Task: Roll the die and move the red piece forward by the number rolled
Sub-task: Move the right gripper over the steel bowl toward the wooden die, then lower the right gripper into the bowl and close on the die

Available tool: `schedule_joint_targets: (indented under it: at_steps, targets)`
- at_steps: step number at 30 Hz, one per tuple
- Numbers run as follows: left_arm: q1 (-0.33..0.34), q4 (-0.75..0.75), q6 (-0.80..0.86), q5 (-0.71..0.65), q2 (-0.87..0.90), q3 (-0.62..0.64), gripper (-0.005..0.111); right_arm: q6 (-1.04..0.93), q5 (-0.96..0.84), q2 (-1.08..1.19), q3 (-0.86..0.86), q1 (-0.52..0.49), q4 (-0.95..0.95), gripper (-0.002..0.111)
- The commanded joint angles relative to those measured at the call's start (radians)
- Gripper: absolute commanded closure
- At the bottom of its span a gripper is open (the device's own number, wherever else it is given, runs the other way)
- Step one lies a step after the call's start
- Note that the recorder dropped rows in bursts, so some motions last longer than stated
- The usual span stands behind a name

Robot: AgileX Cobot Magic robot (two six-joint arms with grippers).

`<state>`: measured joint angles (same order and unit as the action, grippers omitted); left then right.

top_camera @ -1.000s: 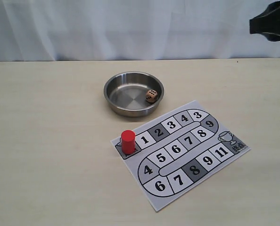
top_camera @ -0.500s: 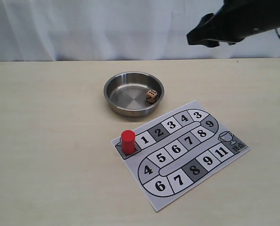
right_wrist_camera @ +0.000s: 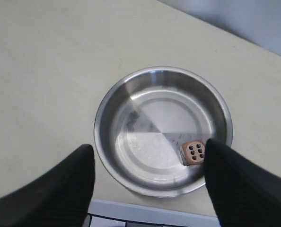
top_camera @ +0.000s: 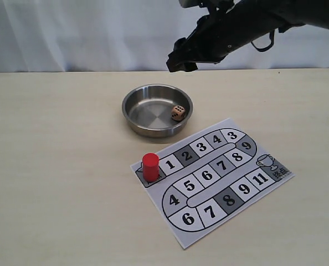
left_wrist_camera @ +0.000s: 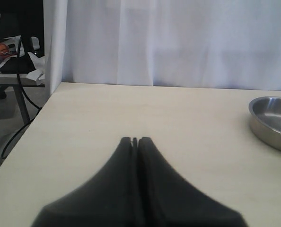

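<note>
The tan die [top_camera: 178, 113] [right_wrist_camera: 193, 152] lies in a round steel bowl [top_camera: 132, 116] [right_wrist_camera: 111, 144], against its wall, six pips up. The red piece [top_camera: 150, 167] stands upright on the start square of a paper game board [top_camera: 275, 183], left of square 1. My right gripper [top_camera: 176, 62] [right_wrist_camera: 147, 149] hangs open high above the bowl's far rim, its dark fingers [right_wrist_camera: 65, 184] wide apart either side of the bowl in the wrist view. My left gripper [left_wrist_camera: 135, 140] is shut with nothing in it, over bare table, out of the exterior view.
The board carries numbered squares 1 to 11 and a trophy mark [top_camera: 267, 162]. A white curtain [top_camera: 87, 33] backs the table. In the left wrist view the table edge [left_wrist_camera: 22, 137] drops off toward a desk with cables [left_wrist_camera: 17, 56].
My right arm has swept in from the upper right edge toward the left and now hangs above the bowl. Die and red piece have not moved.
</note>
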<state>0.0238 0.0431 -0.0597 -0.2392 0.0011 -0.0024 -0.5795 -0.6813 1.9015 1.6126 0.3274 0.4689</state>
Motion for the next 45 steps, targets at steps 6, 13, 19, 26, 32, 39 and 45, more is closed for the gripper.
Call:
schedule_joint_targets:
  at_steps: [6,13,19,26,32,39,45]
  targets:
    - [0.0,-0.001,-0.005,0.005,-0.001,0.002,0.107,0.019,-0.026,0.147,0.115,0.055,-0.041,0.045]
    - [0.0,-0.001,-0.005,0.005,-0.001,0.002,0.107,0.062,-0.027,0.25,0.19,0.07,-0.14,0.045]
    - [0.0,-0.001,-0.005,0.005,-0.001,0.002,0.107,0.064,-0.023,0.311,0.19,0.07,-0.213,0.045]
    - [0.0,0.001,-0.005,0.012,-0.001,0.002,0.107,0.049,0.029,0.349,0.19,0.07,-0.215,0.045]
    - [0.0,0.001,-0.005,0.012,-0.001,0.002,0.107,0.039,0.067,0.368,0.19,0.07,-0.225,0.045]
    - [0.0,0.001,-0.005,0.012,-0.001,0.002,0.107,0.035,0.143,0.41,0.19,0.07,-0.248,0.045]
    - [0.0,-0.001,-0.005,0.005,-0.001,0.002,0.107,0.035,0.187,0.422,0.19,0.068,-0.248,0.045]
